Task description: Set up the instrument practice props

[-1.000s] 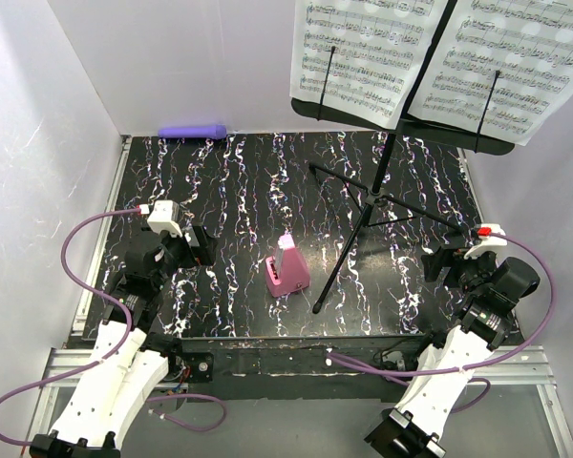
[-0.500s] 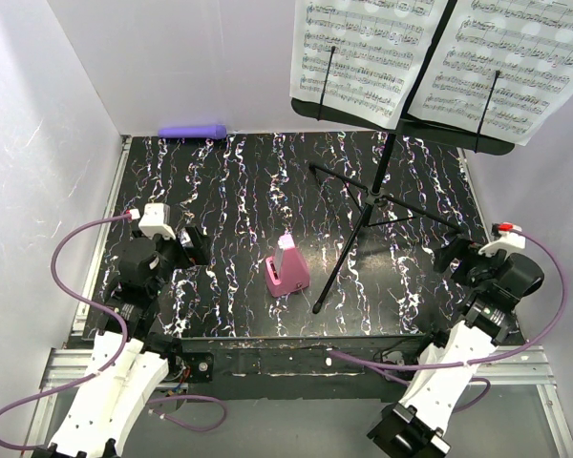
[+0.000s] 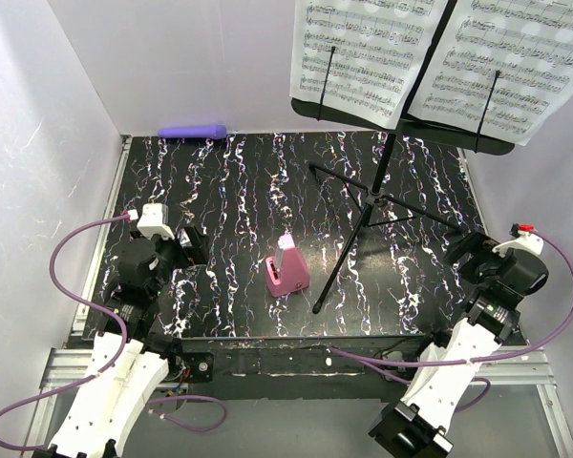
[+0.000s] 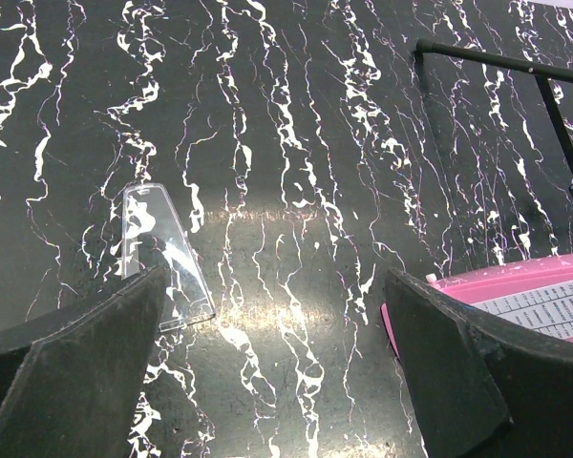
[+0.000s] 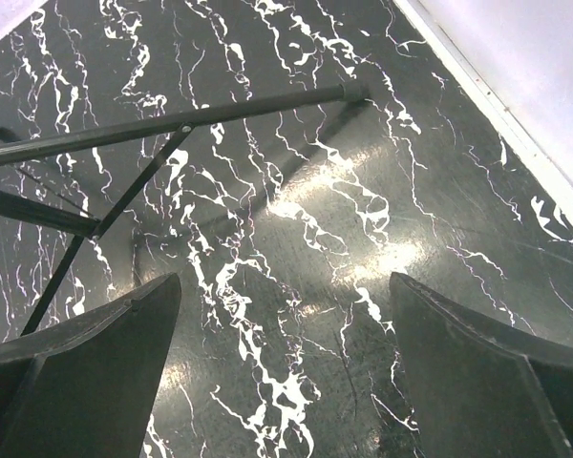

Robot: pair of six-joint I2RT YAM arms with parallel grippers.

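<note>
Seeing black music stand point(image 3: 363, 215) standing upright on its tripod legs at right-centre of the dark marbled counter point(image 3: 229, 181), perforated desk up at the back right. Seeing two sheet-music pages point(image 3: 368, 52) sitting side by side on that desk, each pinned by a thin black wire arm. Spotting pink metronome point(image 3: 286, 269) standing upright near the front middle of the counter, just left of the stand's nearest leg foot. Noting purple cylinder point(image 3: 193, 131) lying on its side against the back wall at the back left, well apart from everything else.

Showing left claw point(image 4: 275, 305) hanging well above the left side of the counter, released and spread wide, gripping nothing. Catching in its wrist view a clear trapezoid piece point(image 4: 162, 253) lying flat on the counter just beside the left finger, a pink edge of the metronome peeking past the right finger, and a stand leg crossing the top right.

Showing right claw point(image 5: 285, 296) at the front right, also released and wide, grasping nothing — only bare counter between its fingers, with a stand leg running across above them, its foot near the counter's right edge.
</note>
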